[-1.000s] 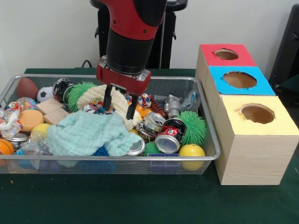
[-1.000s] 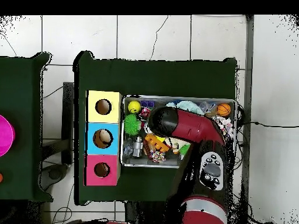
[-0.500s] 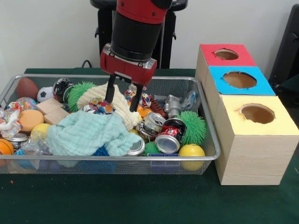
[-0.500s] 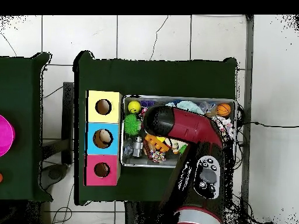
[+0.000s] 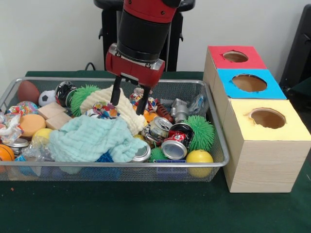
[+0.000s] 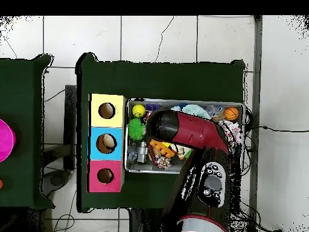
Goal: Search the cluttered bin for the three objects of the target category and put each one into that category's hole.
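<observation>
Nearest in the bin (image 5: 221, 145) lie a yellow ball (image 5: 199, 158), two cans (image 5: 176, 143) and a mint cloth (image 5: 90, 138). Behind them the gripper (image 5: 128, 103) hangs with fingers (image 5: 115, 95) spread and empty, tips just above a cream cloth (image 5: 119, 106). Beside the bin stand the yellow (image 5: 267, 118), blue (image 5: 249, 82) and red (image 5: 235, 56) holes

bin's (image 6: 238, 104) middle hidden overhead beneath red arm (image 6: 193, 130), orange ball (image 5: 5, 152) cut off at front view's edge
</observation>
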Robot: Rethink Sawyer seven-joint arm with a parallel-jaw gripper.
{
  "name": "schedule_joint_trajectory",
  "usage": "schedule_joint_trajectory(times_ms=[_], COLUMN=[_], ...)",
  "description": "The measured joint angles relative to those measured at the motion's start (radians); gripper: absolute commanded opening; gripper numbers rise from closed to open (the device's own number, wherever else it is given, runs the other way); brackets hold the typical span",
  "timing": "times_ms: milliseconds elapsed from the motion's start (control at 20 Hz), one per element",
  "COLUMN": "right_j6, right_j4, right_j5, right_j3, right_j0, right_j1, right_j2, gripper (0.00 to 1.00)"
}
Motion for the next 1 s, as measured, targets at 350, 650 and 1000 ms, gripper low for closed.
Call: schedule_joint_trajectory(times_ms=[350, 650, 1000], right_j6=[0.000, 0.000, 0.000], right_j4=[0.007, 0.012, 0.041], right_j5=[-0.018, -0.060, -0.063], right_j3=[0.039, 0.090, 0.135], right_j0=[0.002, 0.021, 0.049], right_j1=[0.000, 0.000, -0.004], right_j2=[0.000, -0.002, -0.003], gripper=[1.00, 1.00, 1.00])
